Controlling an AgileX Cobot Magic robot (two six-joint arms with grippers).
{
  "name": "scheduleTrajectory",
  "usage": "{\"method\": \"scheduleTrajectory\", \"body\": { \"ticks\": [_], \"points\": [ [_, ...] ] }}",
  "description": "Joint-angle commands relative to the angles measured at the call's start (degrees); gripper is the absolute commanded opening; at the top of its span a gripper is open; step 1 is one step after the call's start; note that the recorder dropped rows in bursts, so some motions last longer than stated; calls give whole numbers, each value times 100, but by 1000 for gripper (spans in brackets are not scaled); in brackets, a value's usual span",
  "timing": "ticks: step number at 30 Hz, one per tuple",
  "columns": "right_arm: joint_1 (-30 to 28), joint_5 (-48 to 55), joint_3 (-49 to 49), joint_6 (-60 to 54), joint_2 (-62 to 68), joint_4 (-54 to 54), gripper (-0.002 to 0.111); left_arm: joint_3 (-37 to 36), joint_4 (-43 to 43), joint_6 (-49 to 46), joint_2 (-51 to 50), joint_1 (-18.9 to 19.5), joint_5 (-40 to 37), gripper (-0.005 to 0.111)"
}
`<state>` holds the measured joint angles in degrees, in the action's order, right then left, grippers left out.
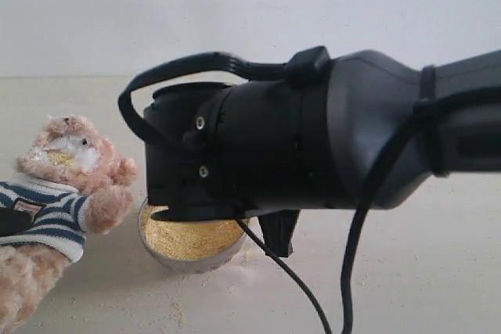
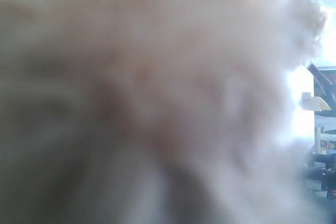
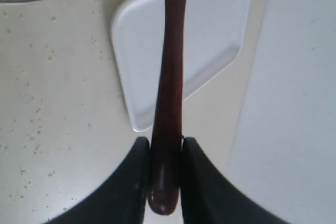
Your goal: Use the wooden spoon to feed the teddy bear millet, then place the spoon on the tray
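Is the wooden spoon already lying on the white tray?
No, the right wrist view shows the spoon clamped by its handle in the right pincer, with the tray beyond it.

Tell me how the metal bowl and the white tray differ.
The metal bowl is round and shiny; the white tray is a flat rectangle with rounded corners. The bowl is full of millet; the tray looks bare where the held wooden spoon does not hide it. Both rest on the pale tabletop.
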<state>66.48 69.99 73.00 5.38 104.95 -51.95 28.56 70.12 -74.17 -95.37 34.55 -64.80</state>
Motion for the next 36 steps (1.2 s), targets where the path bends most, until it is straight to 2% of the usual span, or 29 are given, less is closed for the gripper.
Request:
{"method": "scheduleTrajectory", "body": {
  "ticks": [1,36],
  "points": [
    [-11,-3,-34,-68,223,-189,0,18,100,-49,9,20,-102,5],
    [284,-3,-34,-93,956,-285,0,18,100,-49,9,20,-102,5]
  ]
}}
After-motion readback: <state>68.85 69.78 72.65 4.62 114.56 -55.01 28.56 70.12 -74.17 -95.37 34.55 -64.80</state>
